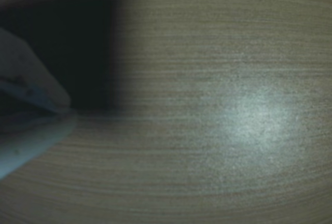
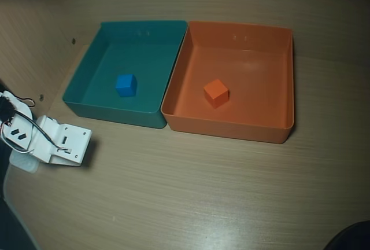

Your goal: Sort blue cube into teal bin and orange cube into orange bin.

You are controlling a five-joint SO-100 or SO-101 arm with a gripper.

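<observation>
Bins, two, square and shallow, set wall to wall on a wood-grain table [image 2: 191, 192]. Teal bin [image 2: 92, 104], at left in the overhead view, holds the blue cube [image 2: 126, 84], resting on its floor near the middle. Orange bin [image 2: 231, 128], at right, holds the orange cube [image 2: 216, 93], likewise on its floor, turned slightly askew. White arm [image 2: 55, 141] lies low at the left edge, apart from both bins. Wrist view shows neither bin nor cube: only blurred table grain, a bright glare patch, and the gripper [image 1: 65, 112] at left, its pale fingers [image 1: 31, 79] meeting at the tips, nothing between them.
</observation>
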